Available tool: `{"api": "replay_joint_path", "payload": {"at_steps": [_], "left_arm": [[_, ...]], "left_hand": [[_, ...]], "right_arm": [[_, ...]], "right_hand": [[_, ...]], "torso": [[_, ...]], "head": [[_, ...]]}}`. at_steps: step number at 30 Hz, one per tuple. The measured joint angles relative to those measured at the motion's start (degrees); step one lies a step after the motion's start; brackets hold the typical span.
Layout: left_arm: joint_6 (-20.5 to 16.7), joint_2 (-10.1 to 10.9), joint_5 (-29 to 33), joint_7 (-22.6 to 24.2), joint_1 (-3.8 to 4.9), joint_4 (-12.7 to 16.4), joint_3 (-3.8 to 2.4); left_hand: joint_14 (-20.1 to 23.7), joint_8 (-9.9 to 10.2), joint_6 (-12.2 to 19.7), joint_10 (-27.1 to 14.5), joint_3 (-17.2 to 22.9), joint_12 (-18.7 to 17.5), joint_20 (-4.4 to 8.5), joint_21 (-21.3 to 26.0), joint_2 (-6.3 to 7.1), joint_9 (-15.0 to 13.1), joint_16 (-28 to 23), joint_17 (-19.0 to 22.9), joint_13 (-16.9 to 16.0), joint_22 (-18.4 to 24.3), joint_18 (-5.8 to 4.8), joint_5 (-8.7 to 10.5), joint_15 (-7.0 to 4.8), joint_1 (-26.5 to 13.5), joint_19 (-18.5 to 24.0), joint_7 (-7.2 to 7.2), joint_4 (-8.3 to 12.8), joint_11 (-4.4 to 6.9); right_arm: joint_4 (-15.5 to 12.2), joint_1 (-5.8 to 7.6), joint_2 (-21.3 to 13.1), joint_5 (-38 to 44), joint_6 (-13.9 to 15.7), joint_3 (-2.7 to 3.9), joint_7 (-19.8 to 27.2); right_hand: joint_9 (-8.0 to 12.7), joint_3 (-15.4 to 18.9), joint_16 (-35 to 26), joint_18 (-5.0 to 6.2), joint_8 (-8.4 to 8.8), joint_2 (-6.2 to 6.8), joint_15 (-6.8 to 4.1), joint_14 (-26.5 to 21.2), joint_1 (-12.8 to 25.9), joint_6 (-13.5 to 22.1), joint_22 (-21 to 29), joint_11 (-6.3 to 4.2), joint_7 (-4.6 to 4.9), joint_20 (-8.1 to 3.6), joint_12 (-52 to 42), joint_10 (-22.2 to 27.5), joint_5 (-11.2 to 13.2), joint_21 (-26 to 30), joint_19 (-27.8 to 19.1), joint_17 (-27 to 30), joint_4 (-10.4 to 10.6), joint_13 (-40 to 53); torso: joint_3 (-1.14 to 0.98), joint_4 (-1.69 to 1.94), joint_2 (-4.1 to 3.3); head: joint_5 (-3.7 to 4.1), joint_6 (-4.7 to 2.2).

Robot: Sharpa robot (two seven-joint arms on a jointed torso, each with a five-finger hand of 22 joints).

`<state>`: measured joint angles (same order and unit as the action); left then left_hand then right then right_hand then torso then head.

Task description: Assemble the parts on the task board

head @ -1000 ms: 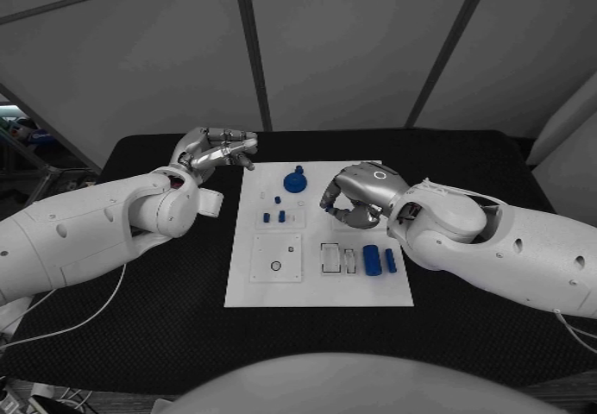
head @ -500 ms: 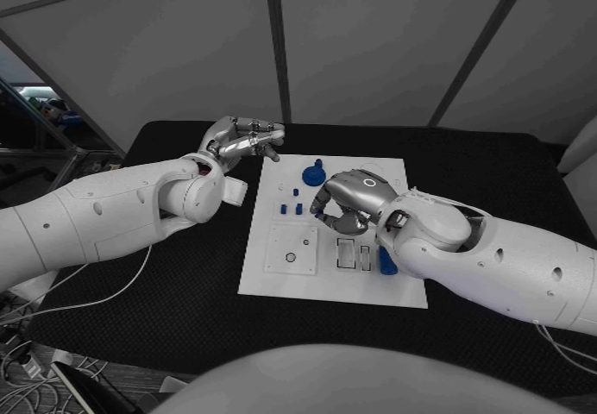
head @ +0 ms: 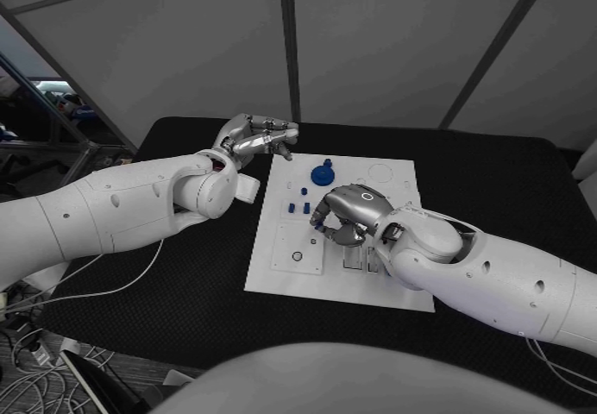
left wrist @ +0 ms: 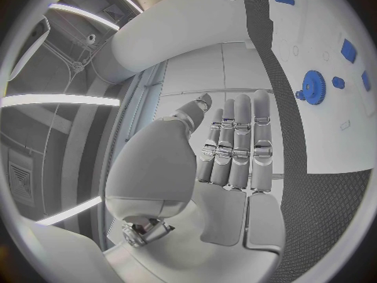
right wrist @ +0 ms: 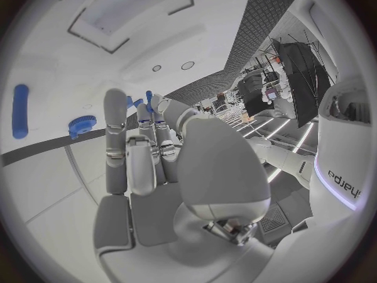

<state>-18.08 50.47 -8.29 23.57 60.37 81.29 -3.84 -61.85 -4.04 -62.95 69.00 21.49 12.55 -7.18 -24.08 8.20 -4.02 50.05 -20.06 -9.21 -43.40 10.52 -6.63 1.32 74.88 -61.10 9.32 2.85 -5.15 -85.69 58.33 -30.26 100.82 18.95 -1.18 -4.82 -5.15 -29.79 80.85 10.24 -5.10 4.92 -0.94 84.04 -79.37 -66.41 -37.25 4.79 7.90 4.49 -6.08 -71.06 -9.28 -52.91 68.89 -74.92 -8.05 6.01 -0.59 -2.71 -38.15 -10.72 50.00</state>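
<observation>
Head view: the camera has swung since a second ago, so the whole picture has shifted; against the task board (head: pixel 276 276) itself, the right robot hand (head: pixel 343 214) has slid from the board's far right part toward its middle and now hangs low over the slots there, covering the long blue pieces that lay open to view before. Fingers curled under, pinching a small blue part. Likely it is carrying that part to its hole in the board. Left robot hand (head: pixel 258 137) holds off the board's far left corner over the tabletop (head: pixel 186 285), fingers bent inward, nothing seen in them. Blue gear (head: pixel 323 175) stands on the far half, knob up, untouched; small blue pegs (head: pixel 298 207) sit nearer in a short row. Left wrist view: left robot hand (left wrist: pixel 229 163) fingers straight, side by side, empty; gear (left wrist: pixel 311 85) beyond them. Right wrist view: one right robot hand (right wrist: pixel 153 170) finger folded toward the palm, a small blue part at the thumb and fingertips; a long blue part (right wrist: pixel 21 119) lies flat on the board, long axis roughly along the fingers.
</observation>
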Motion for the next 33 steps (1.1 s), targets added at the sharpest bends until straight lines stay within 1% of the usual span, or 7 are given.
{"api": "replay_joint_path", "payload": {"at_steps": [6,11,24,33], "left_arm": [[0.07,-0.1,0.0,-0.04,0.01,0.0,0.0],[0.13,-0.1,0.0,-0.08,0.01,0.0,0.0],[0.26,-0.32,0.01,-0.13,0.01,-0.03,0.0],[0.3,-0.41,0.02,-0.16,0.02,-0.1,0.0]], "left_hand": [[0.0,0.0,0.0,0.0,0.0,0.0,0.0,0.0,0.0,0.0,0.0,0.0,0.0,0.0,0.01,0.0,0.0,0.0,0.0,0.0,0.0,0.0],[0.0,0.0,0.0,0.0,0.0,0.0,0.0,0.0,0.0,0.0,0.0,0.0,0.01,0.0,0.0,0.0,0.0,0.0,0.0,0.0,0.0,0.0],[0.0,0.0,0.0,0.0,0.0,0.0,0.0,0.0,0.0,0.0,0.0,-0.01,0.01,-0.01,0.0,0.0,0.0,0.0,0.0,0.0,0.0,0.0],[0.0,0.0,0.0,0.0,0.0,0.0,0.0,0.0,0.0,0.0,0.0,-0.01,0.02,-0.01,0.0,0.0,0.0,0.0,0.0,0.0,0.0,0.0]], "right_arm": [[0.51,-0.67,0.27,-0.29,-0.05,-0.03,0.36],[0.8,-1.1,0.41,-0.47,-0.1,-0.07,0.6],[2.1,-1.58,1.14,-0.7,-0.71,-0.36,0.89],[2.46,-1.81,1.38,-0.75,-1.21,-0.44,1.02]], "right_hand": [[0.0,0.0,0.0,0.0,0.0,0.08,0.0,0.0,0.08,0.0,0.0,0.0,0.0,0.0,0.11,0.0,0.01,0.0,0.0,0.0,0.0,-0.06],[0.0,0.0,0.0,0.0,0.0,0.14,0.0,0.0,0.14,0.0,0.01,0.0,0.0,0.0,0.19,0.0,0.01,0.0,0.0,0.01,0.0,-0.06],[0.01,0.01,0.0,0.0,0.0,0.15,0.0,0.0,0.15,0.0,0.01,0.0,0.0,0.0,0.28,0.0,0.02,-0.26,0.0,0.01,0.01,0.01],[0.01,-0.07,0.0,0.0,0.0,0.21,0.0,0.0,0.2,0.0,-0.07,0.0,0.0,0.0,0.16,0.0,-0.2,-0.26,0.0,0.02,-0.07,-0.01]], "torso": [[-0.01,-0.02,-0.01],[-0.04,-0.04,-0.02],[-0.02,-0.05,-0.02],[-0.02,-0.05,-0.02]], "head": [[-0.4,0.0],[-0.58,0.0],[-0.63,0.0],[-0.75,0.0]]}}
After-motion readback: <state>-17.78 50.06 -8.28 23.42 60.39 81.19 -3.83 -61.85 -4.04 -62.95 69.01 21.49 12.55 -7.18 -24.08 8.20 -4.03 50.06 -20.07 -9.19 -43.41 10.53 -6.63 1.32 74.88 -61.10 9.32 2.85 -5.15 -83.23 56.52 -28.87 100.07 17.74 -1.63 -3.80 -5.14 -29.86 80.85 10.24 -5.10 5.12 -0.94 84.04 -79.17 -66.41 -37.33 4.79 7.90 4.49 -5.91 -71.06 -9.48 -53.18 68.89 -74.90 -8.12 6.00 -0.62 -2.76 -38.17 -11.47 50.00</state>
